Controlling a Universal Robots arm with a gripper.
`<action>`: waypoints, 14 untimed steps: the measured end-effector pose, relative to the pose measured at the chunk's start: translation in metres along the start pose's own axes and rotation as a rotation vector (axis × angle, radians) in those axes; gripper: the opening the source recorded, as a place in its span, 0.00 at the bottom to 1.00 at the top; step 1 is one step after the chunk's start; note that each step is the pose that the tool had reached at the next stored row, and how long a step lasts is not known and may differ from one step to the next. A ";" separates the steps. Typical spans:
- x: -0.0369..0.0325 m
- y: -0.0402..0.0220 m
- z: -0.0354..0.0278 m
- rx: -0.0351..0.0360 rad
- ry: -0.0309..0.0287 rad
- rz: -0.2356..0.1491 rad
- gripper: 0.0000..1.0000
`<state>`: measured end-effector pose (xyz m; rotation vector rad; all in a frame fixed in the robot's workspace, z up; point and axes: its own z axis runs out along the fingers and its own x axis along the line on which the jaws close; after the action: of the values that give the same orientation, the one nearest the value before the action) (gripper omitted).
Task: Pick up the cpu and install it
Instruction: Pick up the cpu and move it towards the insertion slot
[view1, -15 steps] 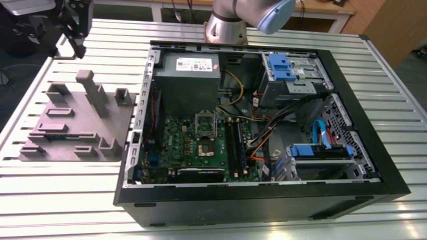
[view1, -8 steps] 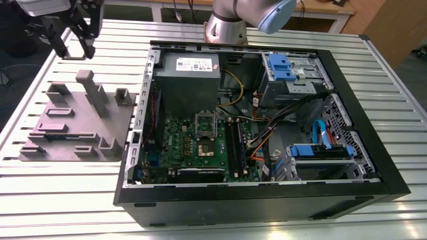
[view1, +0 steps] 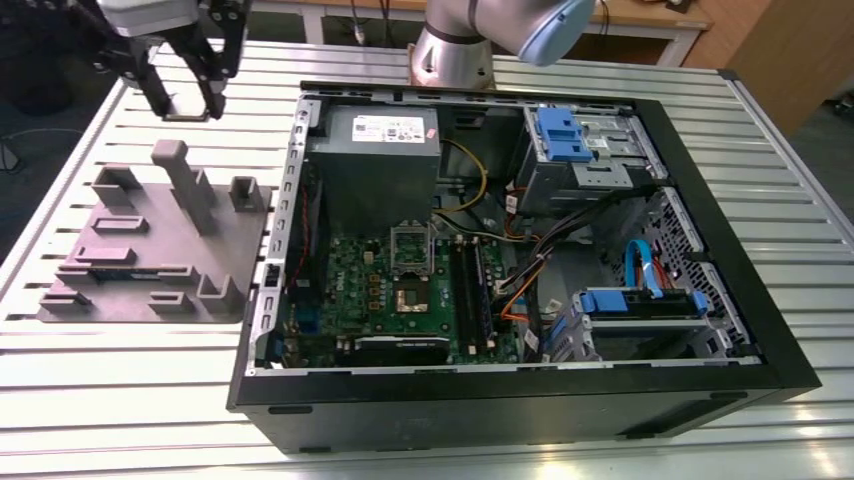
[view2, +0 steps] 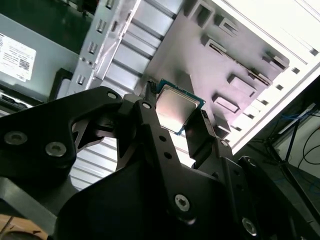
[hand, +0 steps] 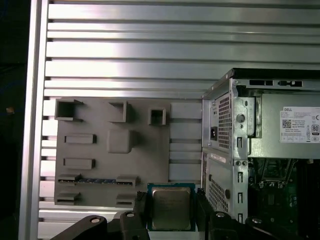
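Slatted, perhaps aluminium table (view1: 134, 400): fixture (view1: 147, 250), case (view1: 534, 405)

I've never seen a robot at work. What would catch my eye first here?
The big black open computer case, its green circuit board bared, lies on the slatted metal table mid-picture in the exterior view. At that view's upper left the black gripper hangs by a grey plastic fixture block; both wrist views show it pinching a small flat silver-topped cpu.

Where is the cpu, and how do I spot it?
Start at the big black computer case lying open; a grey fixture block sits beside it, at the exterior view's left. By that block hangs the black gripper, pinching the cpu. It's a flat square with a shiny silver top, unlike the dull plastic shapes nearby.
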<state>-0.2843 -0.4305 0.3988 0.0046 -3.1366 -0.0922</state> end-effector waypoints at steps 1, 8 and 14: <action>-0.0048 0.0000 0.0002 0.0000 -0.0001 0.000 0.47; -0.0364 -0.0001 0.0013 0.0000 -0.0001 0.000 0.47; -0.0637 -0.0003 0.0026 0.0000 0.0000 0.000 0.47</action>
<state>-0.2206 -0.4305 0.3959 0.0046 -3.1366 -0.0923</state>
